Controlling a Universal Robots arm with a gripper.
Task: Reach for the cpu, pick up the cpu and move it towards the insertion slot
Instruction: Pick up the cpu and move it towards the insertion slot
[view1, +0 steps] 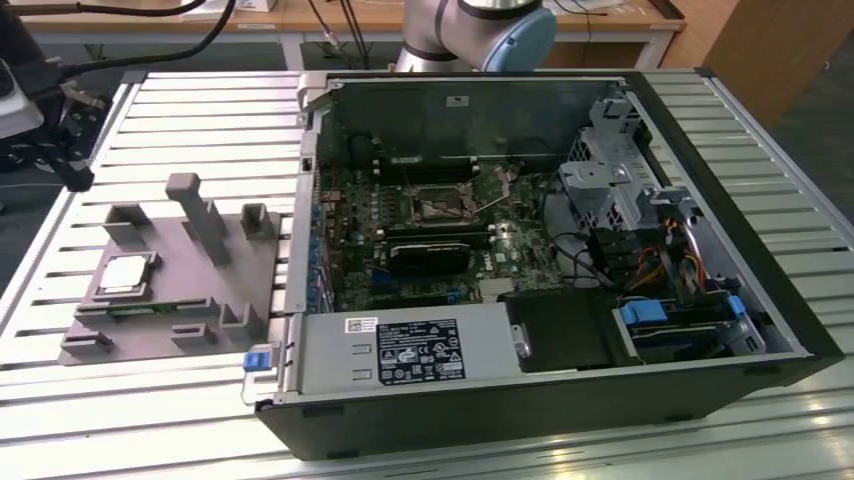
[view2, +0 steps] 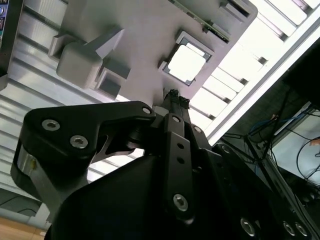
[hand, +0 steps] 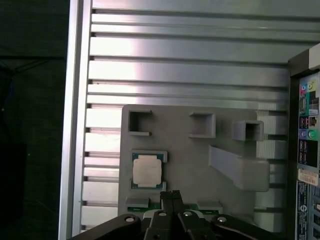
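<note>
The cpu lies flat in a square pocket of the grey fixture plate, with its shiny metal top facing up. The plate rests on the slatted aluminium tabletop, on the exterior view's left, just beside the open computer case. The insertion slot is inside the case, on the motherboard, a square socket with a dark centre and a thin metal frame. It is well apart from the cpu. Part of the robot arm is seen behind the case.

In both wrist views the hand is over the fixture plate. Its two fingers are pressed together at the tips and there is nothing between them. The tips point to the plate close to one edge of the cpu, and they do not touch the chip. The hand is well above the plate.
</note>
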